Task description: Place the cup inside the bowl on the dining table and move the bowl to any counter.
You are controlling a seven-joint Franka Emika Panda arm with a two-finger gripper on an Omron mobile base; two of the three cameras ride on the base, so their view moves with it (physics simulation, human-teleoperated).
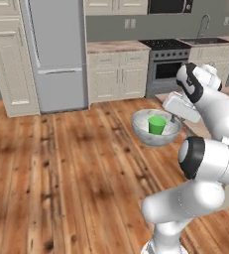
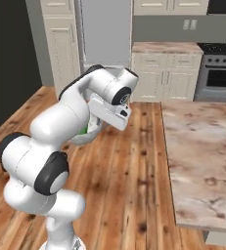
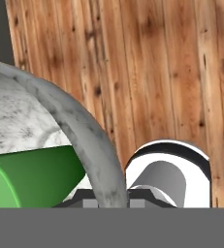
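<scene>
The speckled grey-white bowl (image 1: 144, 130) hangs in the air above the wooden floor, with the green cup (image 1: 157, 124) standing inside it. My gripper (image 1: 174, 118) is shut on the bowl's right rim. In the hand view the rim (image 3: 87, 133) runs down between my fingertips, and the cup (image 3: 33, 177) lies just left of it inside the bowl. From the right base view my arm covers most of the bowl (image 2: 94, 131). The dining table (image 2: 202, 146) lies to the right of the bowl, apart from it. A counter (image 1: 117, 47) stands at the back wall.
A grey fridge (image 1: 56, 54) stands at the back left beside a tall cream cabinet (image 1: 9, 64). The stove (image 1: 166, 62) and a sink (image 1: 205, 39) sit right of the counter. Open wooden floor (image 1: 61, 163) spreads below and left of the bowl.
</scene>
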